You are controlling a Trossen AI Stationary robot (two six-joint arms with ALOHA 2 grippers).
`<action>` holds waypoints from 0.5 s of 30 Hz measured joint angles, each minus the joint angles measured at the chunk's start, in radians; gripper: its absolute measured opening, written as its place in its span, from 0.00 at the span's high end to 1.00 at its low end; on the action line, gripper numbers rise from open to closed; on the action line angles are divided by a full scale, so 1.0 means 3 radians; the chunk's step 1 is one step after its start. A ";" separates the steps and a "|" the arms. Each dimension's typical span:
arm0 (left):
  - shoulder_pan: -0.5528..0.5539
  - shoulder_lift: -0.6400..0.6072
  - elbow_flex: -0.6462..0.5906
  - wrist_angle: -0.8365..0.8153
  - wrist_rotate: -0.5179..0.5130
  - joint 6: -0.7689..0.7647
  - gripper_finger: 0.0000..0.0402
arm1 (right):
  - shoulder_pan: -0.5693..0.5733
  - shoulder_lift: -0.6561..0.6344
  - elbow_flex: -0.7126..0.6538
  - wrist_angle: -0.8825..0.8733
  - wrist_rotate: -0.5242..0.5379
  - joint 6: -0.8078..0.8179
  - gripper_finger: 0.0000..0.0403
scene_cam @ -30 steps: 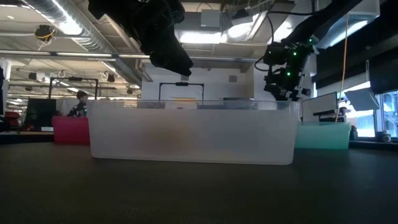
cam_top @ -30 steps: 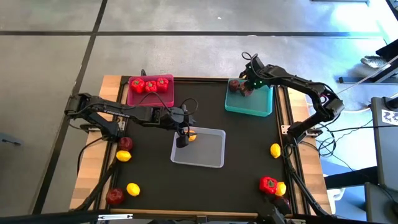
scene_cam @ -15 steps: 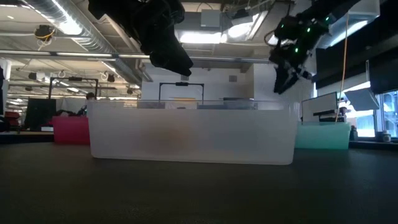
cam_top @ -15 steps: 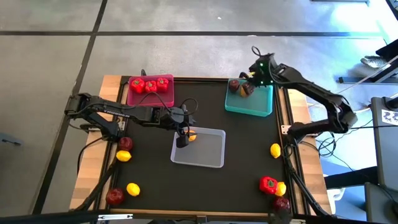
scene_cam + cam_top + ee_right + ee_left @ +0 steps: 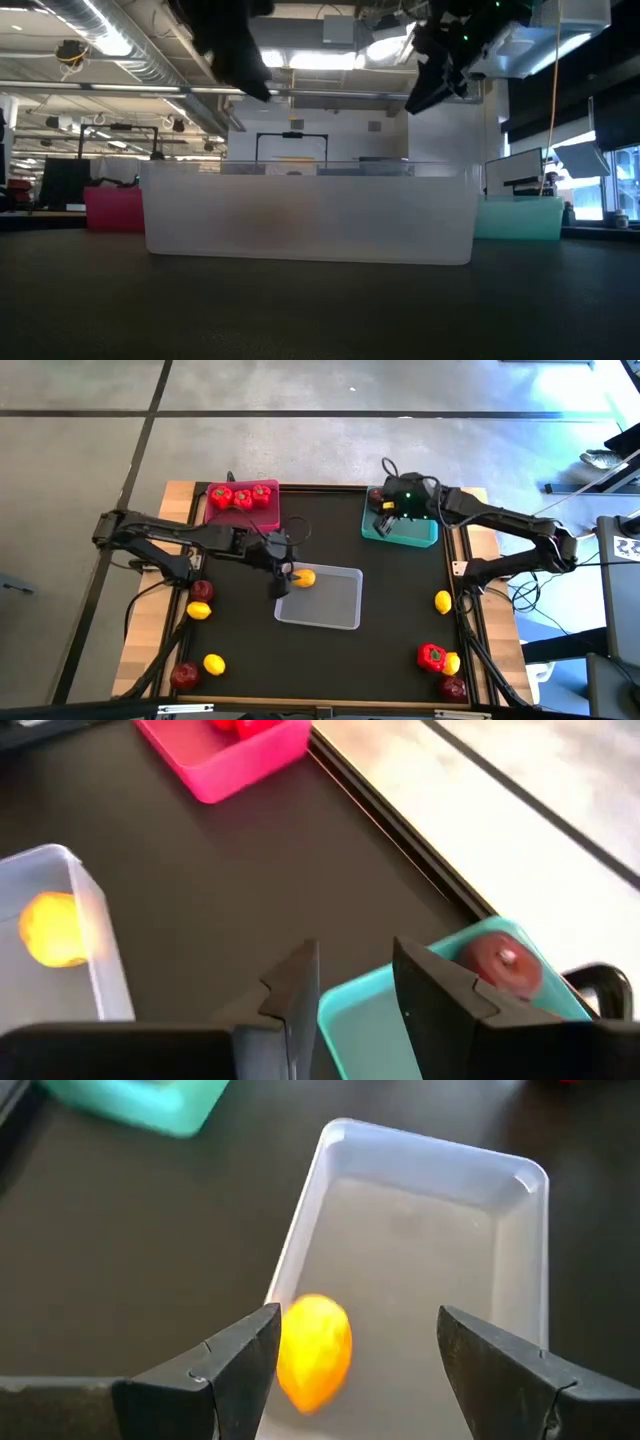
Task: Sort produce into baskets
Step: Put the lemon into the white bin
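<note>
On my left wrist feed, the left gripper [image 5: 355, 1355] has its fingers spread wide with nothing between them. A yellow-orange mango [image 5: 313, 1350] lies just beyond the fingertips, inside the translucent tray [image 5: 432, 1165] against its near wall. From above, I see that gripper [image 5: 281, 582] just beside the tray's [image 5: 335, 622] left edge, with the mango [image 5: 305, 577] in the tray's upper-left corner.

Farther back, the right gripper [image 5: 355, 992] hangs over the near corner of the teal tray [image 5: 355, 1020], jaws parted and empty. A dark red apple [image 5: 501, 961] sits in that tray, past the fingertips. Beyond it, three red bell peppers [image 5: 241, 496] rest in the pink tray [image 5: 243, 517].
</note>
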 joint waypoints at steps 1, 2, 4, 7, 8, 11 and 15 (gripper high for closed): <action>-0.0016 -0.0054 0.0025 -0.0110 0.0000 -0.0080 0.35 | 0.0058 0.0000 0.0000 0.0026 0.0039 0.0003 0.67; -0.0028 -0.0107 0.0042 -0.0254 0.0001 -0.0177 0.35 | 0.0115 0.0000 0.0000 0.0043 0.0065 0.0005 0.67; -0.0044 -0.0219 0.0053 -0.0558 0.0003 -0.0383 0.35 | 0.0204 0.0011 0.0000 0.0063 0.0090 0.0005 0.67; -0.0040 -0.0360 0.0054 -0.0998 0.0004 -0.0738 0.35 | 0.0320 0.0032 0.0000 0.0070 0.0090 0.0006 0.67; -0.0038 -0.0411 0.0054 -0.1139 0.0003 -0.0861 0.35 | 0.0360 0.0037 0.0000 0.0082 0.0090 0.0005 0.67; -0.0038 -0.0480 0.0054 -0.1579 0.0003 -0.1166 0.35 | 0.0466 0.0064 0.0000 0.0096 0.0090 -0.0005 0.67; -0.0061 -0.0488 0.0054 -0.2057 0.0025 -0.1535 0.35 | 0.0591 0.0126 0.0001 0.0104 0.0086 -0.0009 0.67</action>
